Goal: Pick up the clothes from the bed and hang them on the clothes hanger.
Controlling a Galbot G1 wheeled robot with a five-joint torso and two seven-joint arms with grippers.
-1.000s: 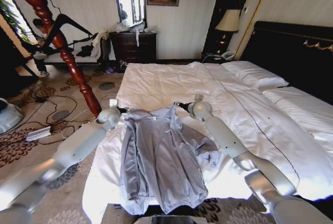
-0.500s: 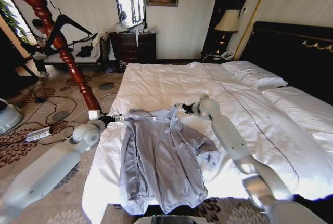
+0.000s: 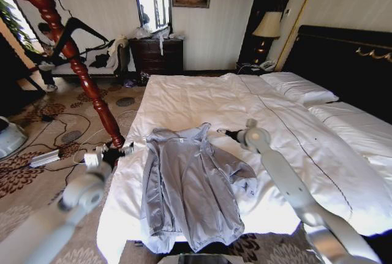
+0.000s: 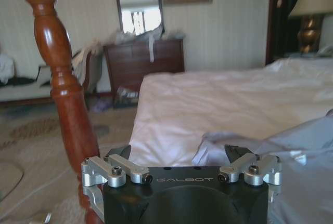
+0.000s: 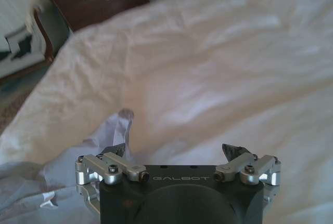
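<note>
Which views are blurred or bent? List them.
Head view: straight lines bow near the edges, and the left arm is smeared. Left wrist view: the coat stand and gripper are sharp, the dresser softer. Right wrist view: the bed looks soft and washed out.

Place: hotel-style bedroom
Evidence: wide white-duvet bed [image 3: 202,101], tall black headboard [image 3: 349,62], dark wooden dresser [image 3: 156,56], bedside lamp [image 3: 267,28]
</note>
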